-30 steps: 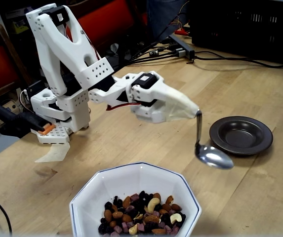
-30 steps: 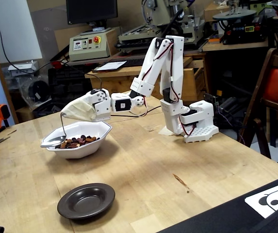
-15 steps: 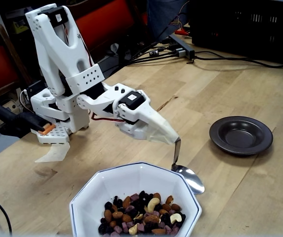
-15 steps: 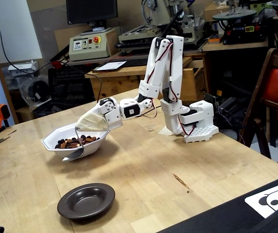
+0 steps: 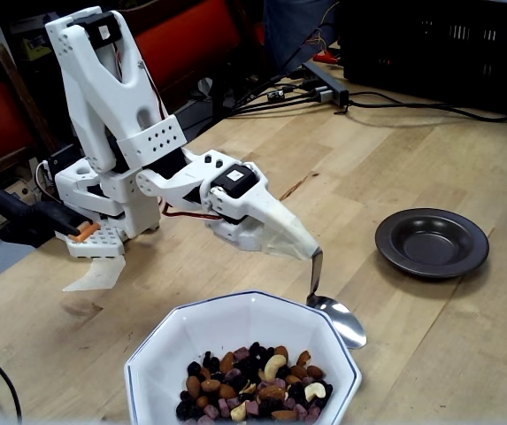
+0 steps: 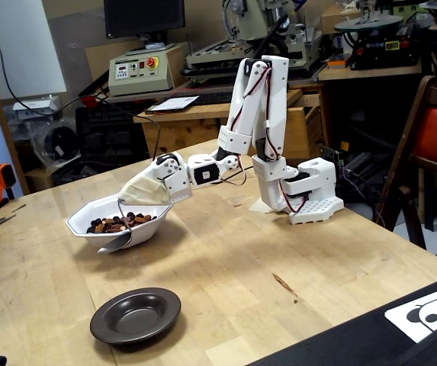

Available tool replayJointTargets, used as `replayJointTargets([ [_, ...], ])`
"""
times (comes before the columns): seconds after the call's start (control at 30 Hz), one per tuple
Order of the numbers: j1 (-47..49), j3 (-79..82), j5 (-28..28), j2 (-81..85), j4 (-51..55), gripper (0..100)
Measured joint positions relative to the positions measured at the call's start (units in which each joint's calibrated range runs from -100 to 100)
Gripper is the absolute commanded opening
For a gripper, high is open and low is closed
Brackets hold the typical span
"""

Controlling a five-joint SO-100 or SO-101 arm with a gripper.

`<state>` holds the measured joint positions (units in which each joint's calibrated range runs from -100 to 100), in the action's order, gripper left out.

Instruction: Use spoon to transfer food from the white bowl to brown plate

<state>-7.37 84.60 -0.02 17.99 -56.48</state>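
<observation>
Food (image 5: 253,385) in white bowl (image 5: 191,332); spoon (image 5: 337,317) at bowl's right rim; brown plate (image 5: 432,243) further right.

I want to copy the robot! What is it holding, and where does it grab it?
The gripper holds the spoon by its handle's top end, wrapped in tape.

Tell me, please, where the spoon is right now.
In a fixed view, the spoon hangs from the gripper just outside the white bowl's right rim, left of the empty brown plate.
</observation>
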Motion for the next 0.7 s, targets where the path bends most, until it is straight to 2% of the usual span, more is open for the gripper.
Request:
replayJointTargets([
  [0.4, 8.76, -0.08, -0.05, 0.0, 0.0, 2],
  [0.7, 9.85, -0.17, -0.2, 0.0, 0.0, 2],
])
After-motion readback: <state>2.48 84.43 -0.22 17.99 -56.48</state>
